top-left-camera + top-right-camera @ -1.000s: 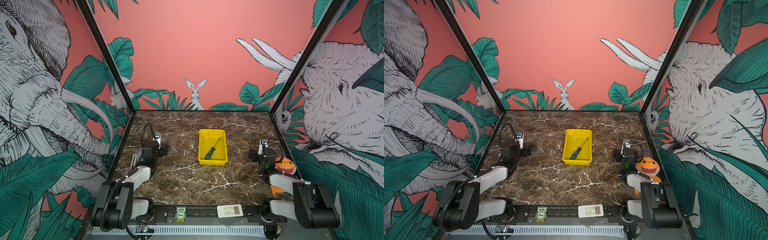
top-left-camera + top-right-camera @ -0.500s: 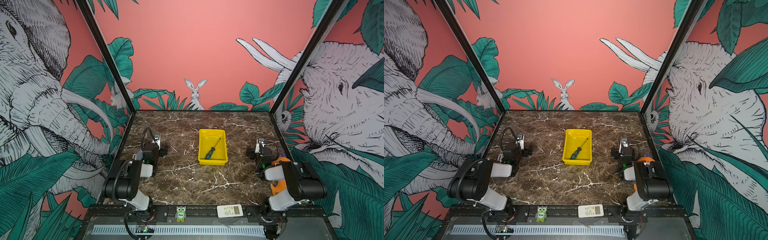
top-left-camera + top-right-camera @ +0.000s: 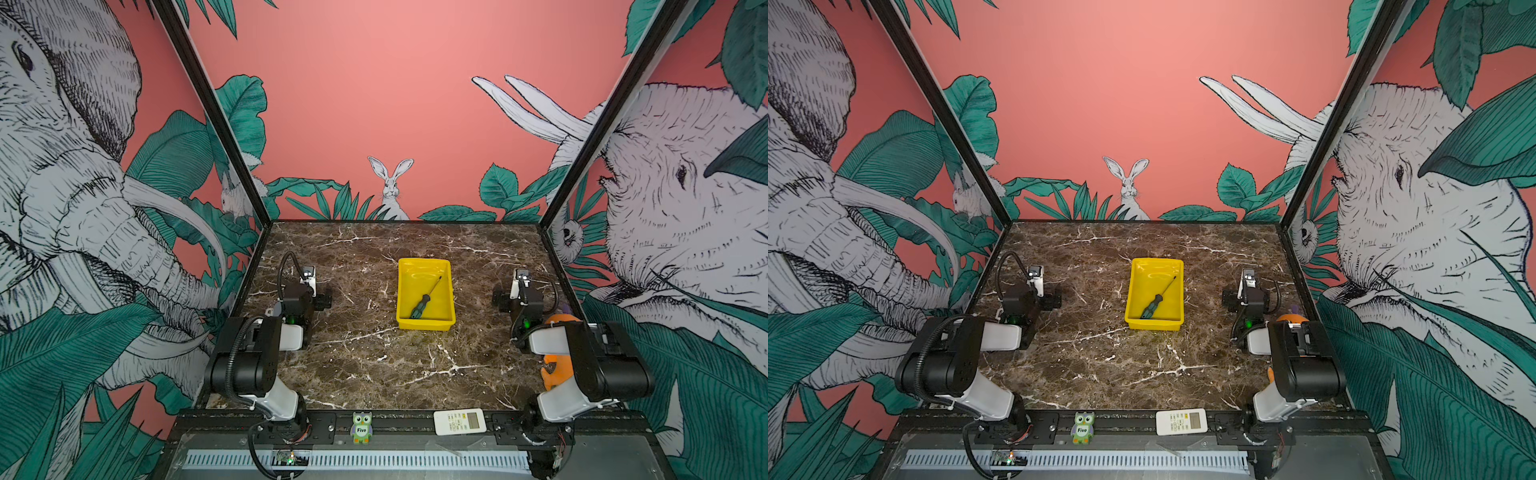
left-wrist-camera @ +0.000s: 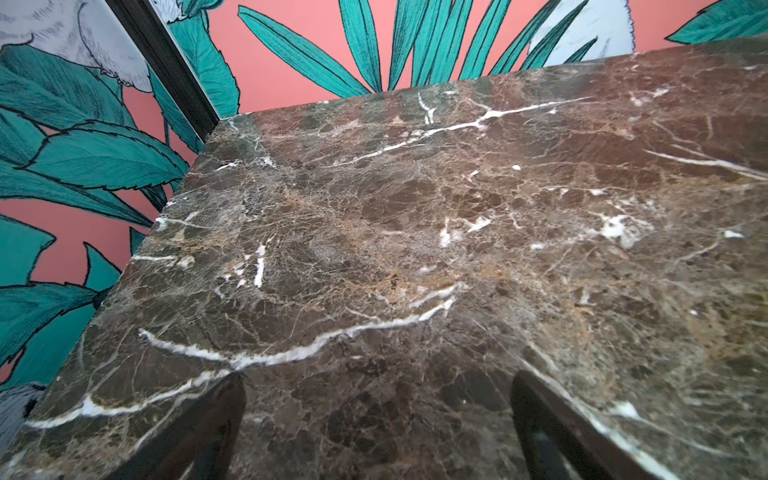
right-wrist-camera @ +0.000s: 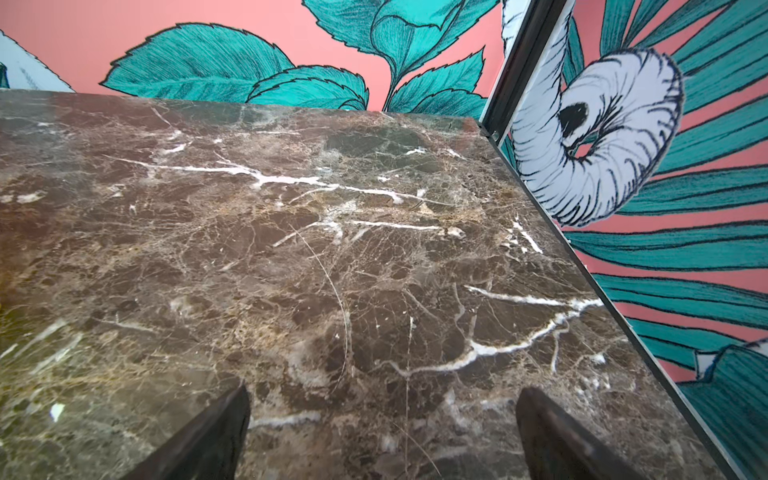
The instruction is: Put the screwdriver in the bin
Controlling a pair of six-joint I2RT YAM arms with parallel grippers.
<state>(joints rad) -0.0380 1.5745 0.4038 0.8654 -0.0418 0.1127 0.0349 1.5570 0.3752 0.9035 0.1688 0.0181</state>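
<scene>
Bin (image 3: 420,272): glossy yellow plastic, smooth. Screwdriver (image 3: 426,298): thin dark metal shaft, green-and-black handle, looks plastic, matt. Tabletop (image 4: 415,216): brown marble look with white veins, smooth, slight sheen.

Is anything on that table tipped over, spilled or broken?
Nothing stands out. The screwdriver lies slanted but wholly inside the yellow bin, which sits flat on the marble table. Nothing is spilled, and the left gripper and the right gripper are open and empty, away from the bin.
</scene>
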